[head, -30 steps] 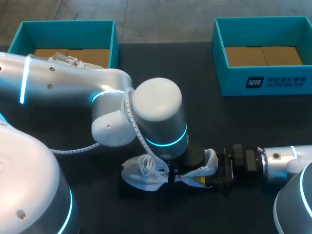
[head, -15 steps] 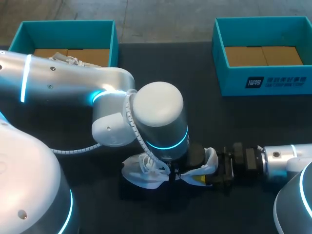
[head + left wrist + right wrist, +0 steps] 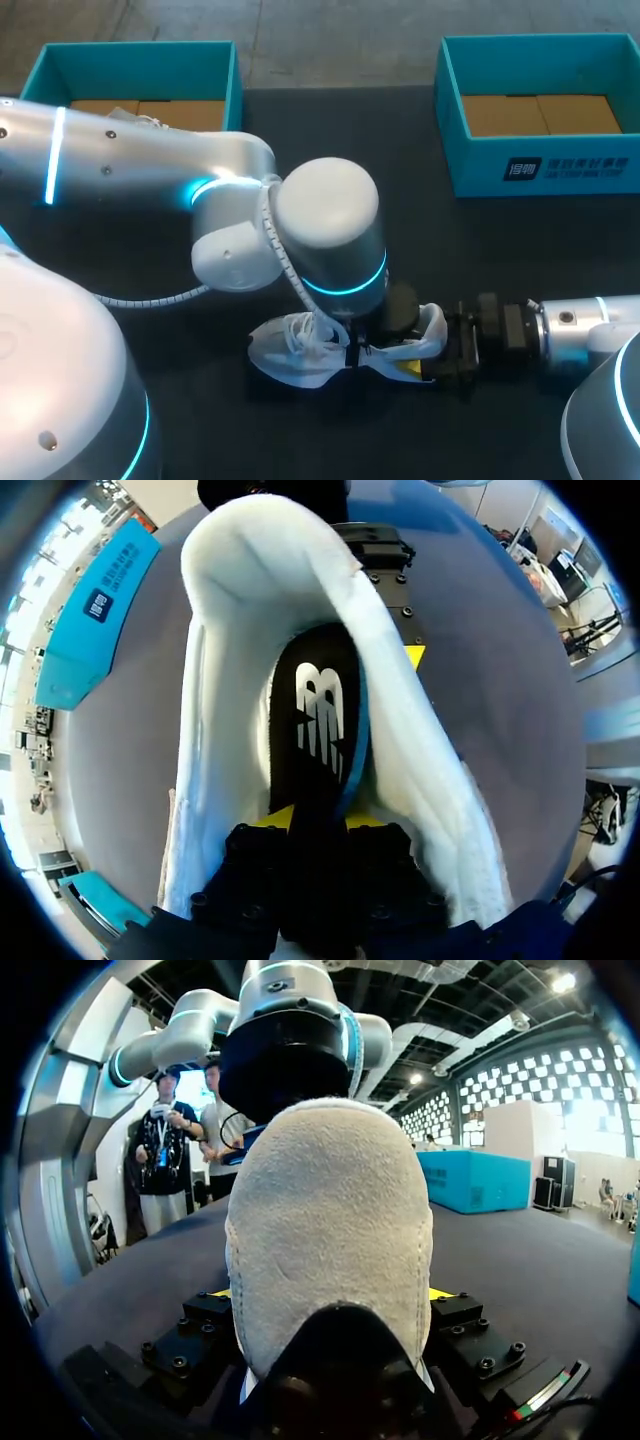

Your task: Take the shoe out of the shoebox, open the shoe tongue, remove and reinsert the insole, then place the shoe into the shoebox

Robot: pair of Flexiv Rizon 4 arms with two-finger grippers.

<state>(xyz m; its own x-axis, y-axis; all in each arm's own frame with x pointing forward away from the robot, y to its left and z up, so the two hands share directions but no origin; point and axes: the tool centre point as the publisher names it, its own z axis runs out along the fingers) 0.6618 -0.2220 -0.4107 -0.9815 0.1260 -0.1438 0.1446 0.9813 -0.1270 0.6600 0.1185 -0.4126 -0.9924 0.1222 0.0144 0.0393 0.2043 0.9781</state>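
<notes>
A white shoe [image 3: 292, 362] lies on the dark table near the front middle, toe to the left. My right gripper [image 3: 432, 352] comes in from the right, and the right wrist view shows its yellow tips pressing both sides of the shoe's suede heel [image 3: 330, 1220]. My left arm reaches over the shoe from above. In the left wrist view the black insole [image 3: 315, 715] lies inside the white lining [image 3: 410, 750]. My left gripper [image 3: 320, 818] is shut on the insole's near end, with one yellow tip on each side.
A teal shoebox [image 3: 60, 70] stands at the back left with a second white shoe [image 3: 150, 124] partly hidden behind my left arm. Another teal shoebox [image 3: 540, 165] at the back right shows only its cardboard floor.
My left arm's wrist has edged slightly to the right over the shoe. The shoe and my right arm have stayed where they were.
</notes>
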